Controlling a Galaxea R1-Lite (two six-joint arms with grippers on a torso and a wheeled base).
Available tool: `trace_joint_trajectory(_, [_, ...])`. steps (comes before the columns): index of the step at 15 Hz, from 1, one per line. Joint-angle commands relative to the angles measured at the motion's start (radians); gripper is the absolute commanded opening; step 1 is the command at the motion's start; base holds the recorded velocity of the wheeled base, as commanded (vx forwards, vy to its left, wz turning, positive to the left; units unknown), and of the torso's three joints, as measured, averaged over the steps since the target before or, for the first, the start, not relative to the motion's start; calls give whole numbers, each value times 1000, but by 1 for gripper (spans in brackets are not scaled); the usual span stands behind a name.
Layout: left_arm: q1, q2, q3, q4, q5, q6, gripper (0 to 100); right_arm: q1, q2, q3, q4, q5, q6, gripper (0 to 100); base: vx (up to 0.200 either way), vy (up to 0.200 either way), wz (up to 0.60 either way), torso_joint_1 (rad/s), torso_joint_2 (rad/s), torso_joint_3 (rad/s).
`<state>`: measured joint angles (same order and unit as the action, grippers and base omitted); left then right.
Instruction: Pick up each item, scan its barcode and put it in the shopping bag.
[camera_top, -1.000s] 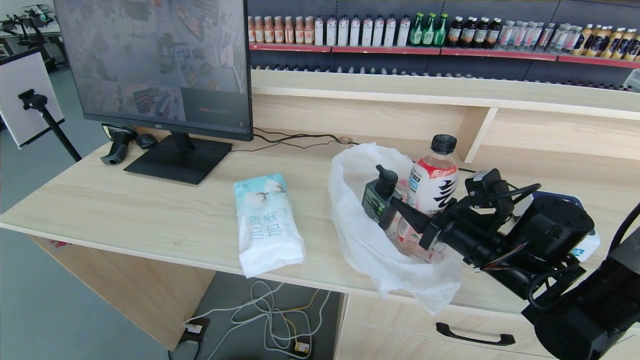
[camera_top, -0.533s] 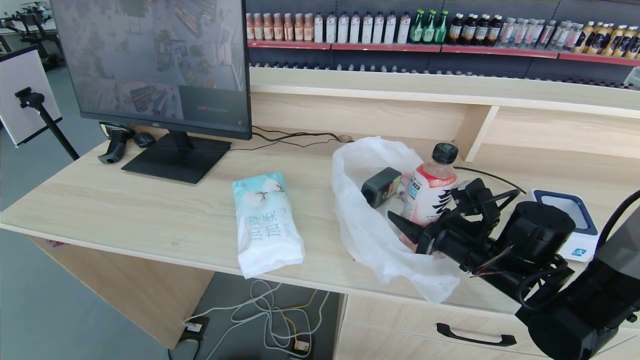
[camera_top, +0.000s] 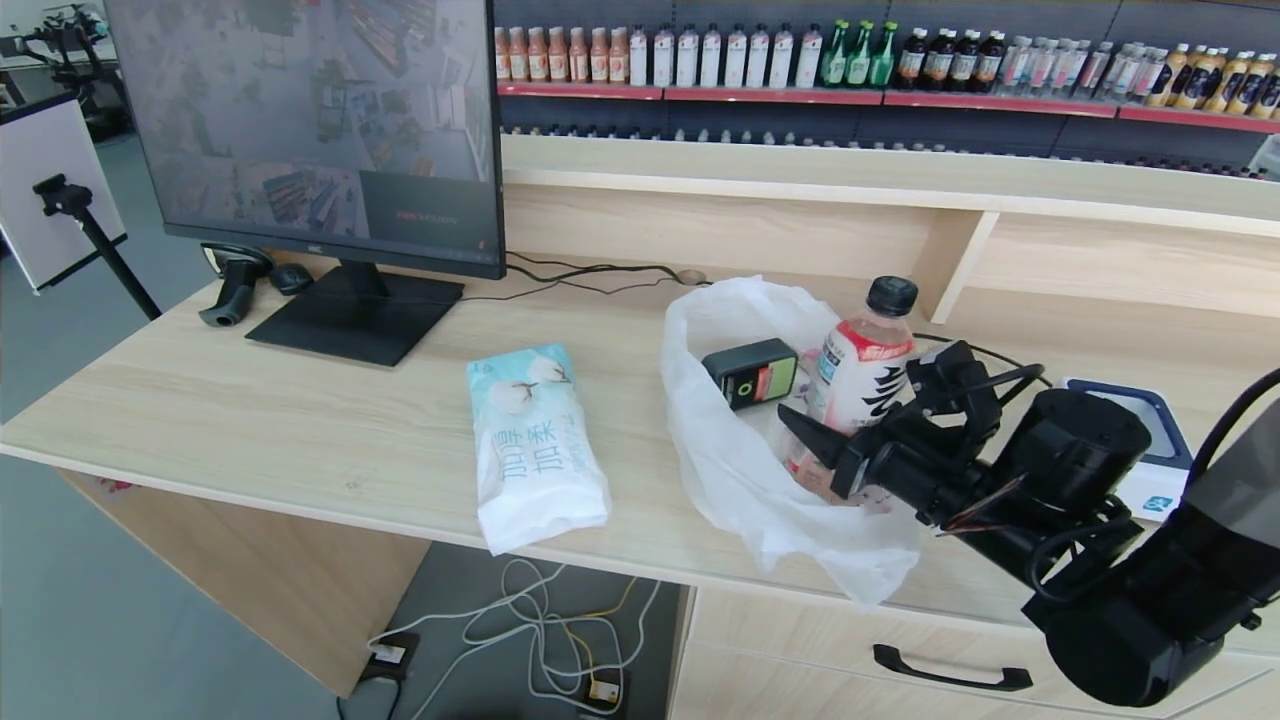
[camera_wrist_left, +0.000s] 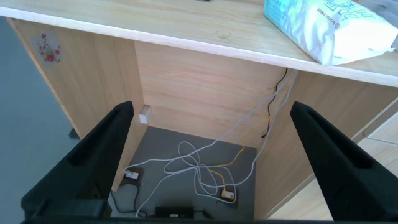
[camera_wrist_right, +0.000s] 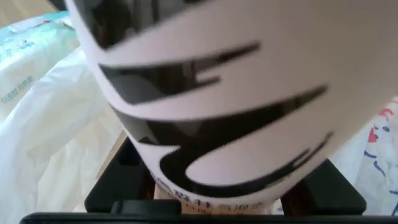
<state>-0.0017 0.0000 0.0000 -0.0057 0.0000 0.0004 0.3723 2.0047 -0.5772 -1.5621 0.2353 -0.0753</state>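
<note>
The bottle (camera_top: 862, 372) is held inside the shopping bag (camera_top: 730, 460), clamped by the right end effector (camera_top: 825, 440) (the left end effector (camera_wrist_left: 212, 111) is spread apart, in front of the surface (camera_wrist_left: 155, 25)).

Pump bottle (camera_top: 752, 372) has toppled beside the drink bottle (camera_top: 862, 372).
</note>
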Motion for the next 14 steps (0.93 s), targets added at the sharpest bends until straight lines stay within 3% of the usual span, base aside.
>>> trace_joint_trajectory(1, [0, 0, 0, 0, 0, 0, 100, 0, 5, -82, -9, 1, 0, 0, 0, 0, 0, 0, 0, 0])
trace_joint_trajectory(8, [0, 0, 0, -2, 0, 0, 100, 7, 109, -170, -9, 1, 31, 0, 0, 0, 0, 0, 0, 0])
trace_joint_trajectory(14, [0, 0, 0, 0, 0, 3, 100, 8, 115, -124, -9, 1, 32, 0, 0, 0, 0, 0, 0, 0])
